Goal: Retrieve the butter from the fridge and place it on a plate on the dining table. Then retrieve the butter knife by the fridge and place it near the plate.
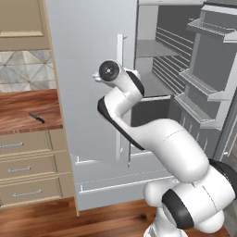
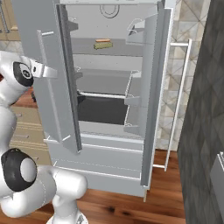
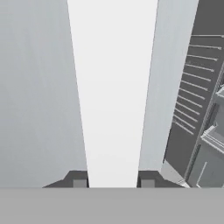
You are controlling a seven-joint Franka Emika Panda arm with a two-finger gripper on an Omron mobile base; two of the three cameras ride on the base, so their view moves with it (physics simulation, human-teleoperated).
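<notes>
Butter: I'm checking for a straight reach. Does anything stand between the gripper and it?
Yes. The gripper clasps the white handle on the left door of the fridge; that door stands between it and the butter on the upper shelf.

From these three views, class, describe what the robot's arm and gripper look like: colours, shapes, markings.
The arm is made of glossy white, rounded tubular segments joined by dark bands, with a round dark cap at one joint. The gripper ends in two small dark, blocky fingertips. No cables or markings show.
</notes>
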